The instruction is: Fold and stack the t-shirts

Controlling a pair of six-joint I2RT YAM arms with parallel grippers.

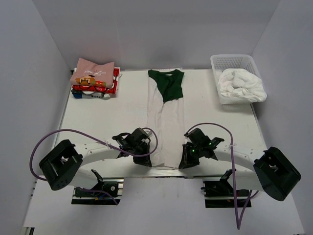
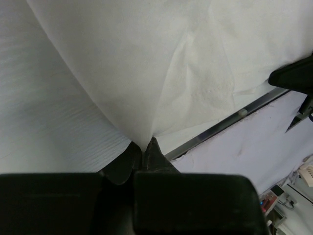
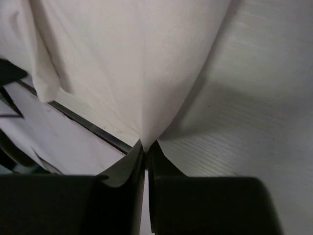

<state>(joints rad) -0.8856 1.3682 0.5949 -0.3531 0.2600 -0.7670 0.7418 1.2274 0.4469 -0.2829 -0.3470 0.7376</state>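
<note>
— shirt [image 1: 166,120] position?
— laid lengthwise down the middle of the table [image 1: 98,122], sides folded in to a narrow strip. green neckband at the far end, hem at the near edge.
— left gripper [image 2: 144,147]?
— jaws pinched together on the hem's left corner. the fabric rises in a tent from the tips.
— right gripper [image 3: 144,146]?
— likewise clamped, on the hem's right corner, with the fabric drawn to a peak between the fingers.
— other shirts?
— folded stack [image 1: 94,81] at the far left corner, pink on top, red and white beneath, well apart from the strip.
— anything else?
— white basket [image 1: 234,61] at the far right, holding a crumpled white cloth [image 1: 242,87].
</note>
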